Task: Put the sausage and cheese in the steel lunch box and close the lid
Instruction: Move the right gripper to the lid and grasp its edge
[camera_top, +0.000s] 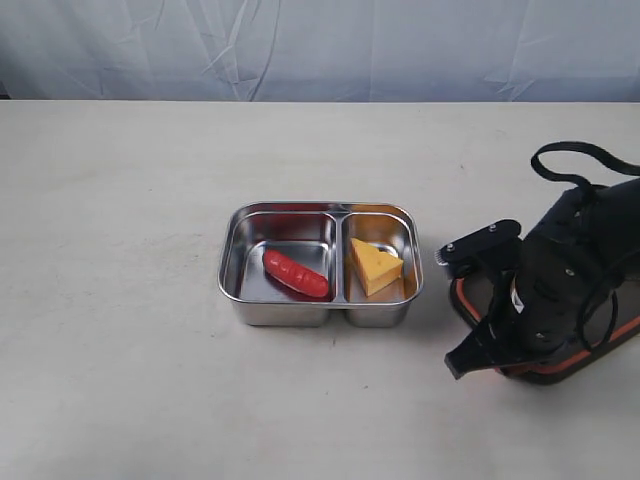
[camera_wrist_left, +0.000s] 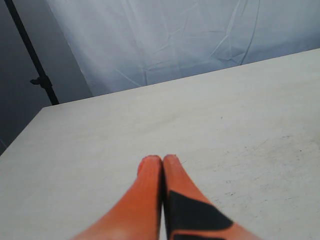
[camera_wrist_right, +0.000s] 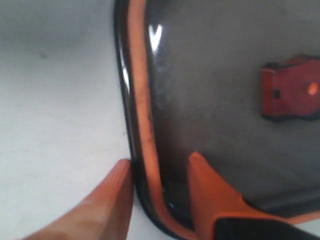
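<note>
The steel lunch box (camera_top: 232, 262) sits open at the table's middle. The red sausage (camera_top: 296, 273) lies in its left compartment and the yellow cheese (camera_top: 375, 267) in its right one. To the right of the box the dark lid (camera_top: 483, 300) lies upside down on the table, orange seal rim up, mostly under my right arm (camera_top: 560, 280). In the right wrist view my right gripper (camera_wrist_right: 160, 161) is open and straddles the lid (camera_wrist_right: 215, 100) rim near a corner, one finger outside, one inside. The orange valve tab (camera_wrist_right: 292, 95) shows. My left gripper (camera_wrist_left: 162, 160) is shut and empty.
A pale cloth backdrop (camera_top: 320, 45) hangs behind the table's far edge. A dark stand pole (camera_wrist_left: 30, 55) rises beyond the table in the left wrist view. A black cable (camera_top: 580, 155) loops over the right arm.
</note>
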